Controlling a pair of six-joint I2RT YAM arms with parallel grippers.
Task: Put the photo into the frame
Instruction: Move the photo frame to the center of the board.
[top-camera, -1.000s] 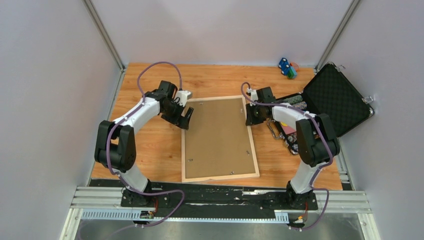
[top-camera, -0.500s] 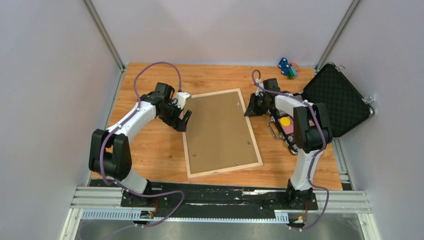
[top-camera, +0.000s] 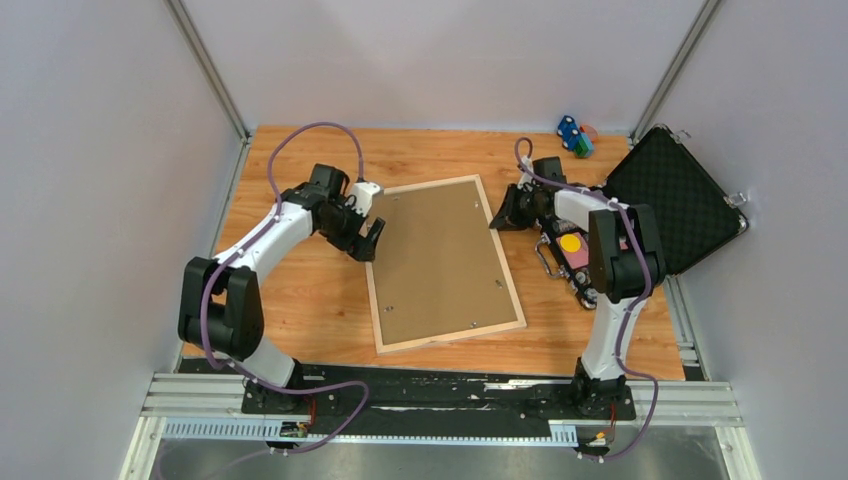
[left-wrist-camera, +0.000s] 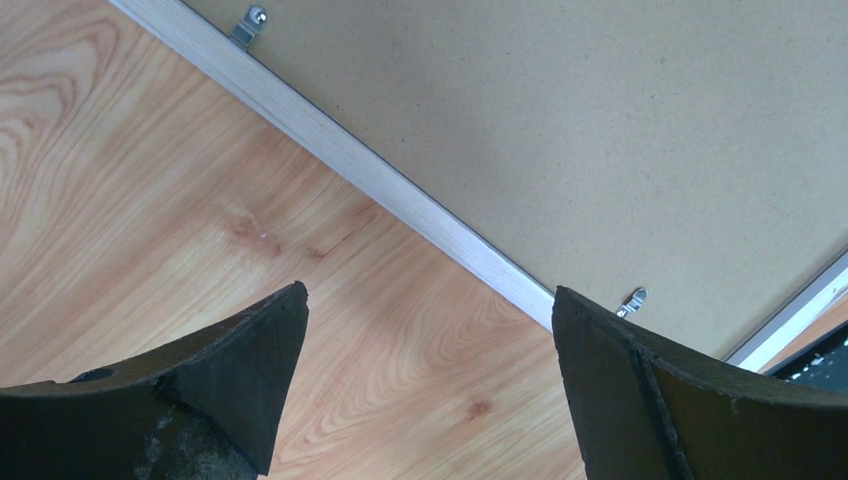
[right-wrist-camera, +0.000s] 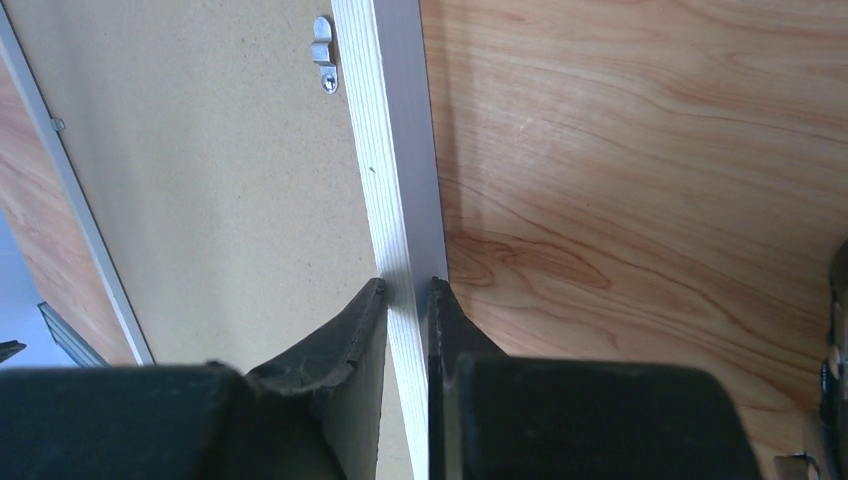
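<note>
The frame (top-camera: 504, 274) lies face down on the wooden table, its pale wood rim round a plain brown backing board (top-camera: 437, 258) held by small metal clips. The photo is hidden. My right gripper (top-camera: 503, 213) is shut on the frame's far right rim; in the right wrist view the fingers (right-wrist-camera: 352, 335) pinch the pale rim (right-wrist-camera: 395, 180). My left gripper (top-camera: 366, 240) is open and empty, just off the frame's left rim; in the left wrist view its fingertips (left-wrist-camera: 270, 340) hang over bare table beside the rim (left-wrist-camera: 340, 150).
An open black case (top-camera: 672, 195) with foam lining stands at the right, with small items and a yellow disc (top-camera: 570, 243) inside it. A small blue and green toy (top-camera: 573, 135) sits at the back right. Grey walls enclose the table.
The frame has turned, its right side swinging away with my right gripper, which reached farther out. My left gripper barely moved.
</note>
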